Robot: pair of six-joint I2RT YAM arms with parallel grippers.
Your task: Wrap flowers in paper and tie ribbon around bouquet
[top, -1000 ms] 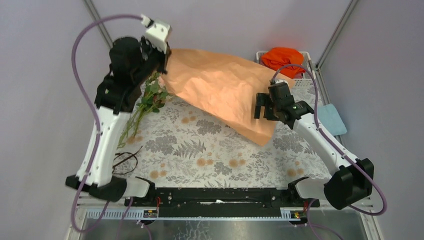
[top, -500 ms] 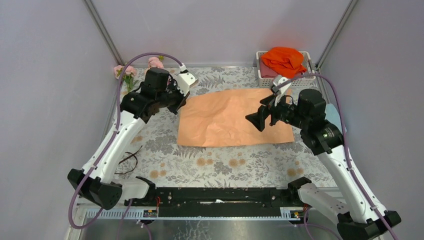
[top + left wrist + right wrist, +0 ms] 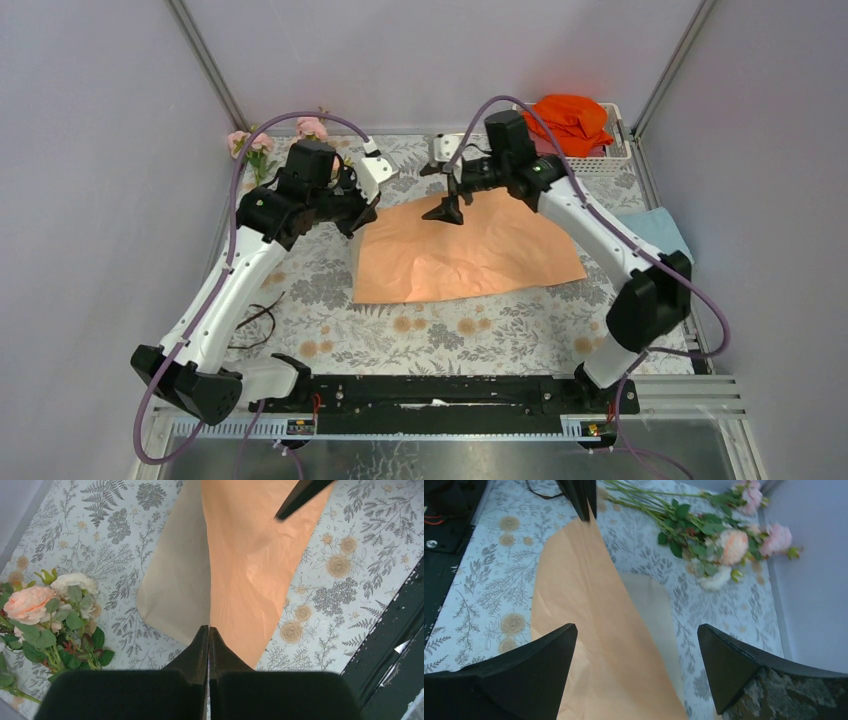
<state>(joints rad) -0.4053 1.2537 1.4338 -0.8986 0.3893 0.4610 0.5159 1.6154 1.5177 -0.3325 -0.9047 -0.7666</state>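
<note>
The paper (image 3: 480,250) lies mid-table, peach face up, its far-left corner raised. My left gripper (image 3: 368,212) is shut on that corner; in the left wrist view the sheet (image 3: 255,555) runs edge-on into the closed jaws (image 3: 208,630), beige face on the left. My right gripper (image 3: 445,192) hangs open over the paper's far edge, and the paper (image 3: 579,610) shows below its spread jaws (image 3: 636,630), apart from them. The flowers (image 3: 255,143) lie in the far-left corner, also in the wrist views (image 3: 45,610) (image 3: 719,535). The dark ribbon (image 3: 250,320) lies at the near left.
A white basket (image 3: 603,160) with an orange cloth (image 3: 572,118) stands at the back right. A light blue cloth (image 3: 662,228) lies by the right wall. Grey walls close in on both sides, and a black rail (image 3: 440,390) runs along the near edge.
The paper has come down from hanging high at the back to lying on the table. The flowers now lie in the far-left corner. My right arm has swung over the paper's far edge.
</note>
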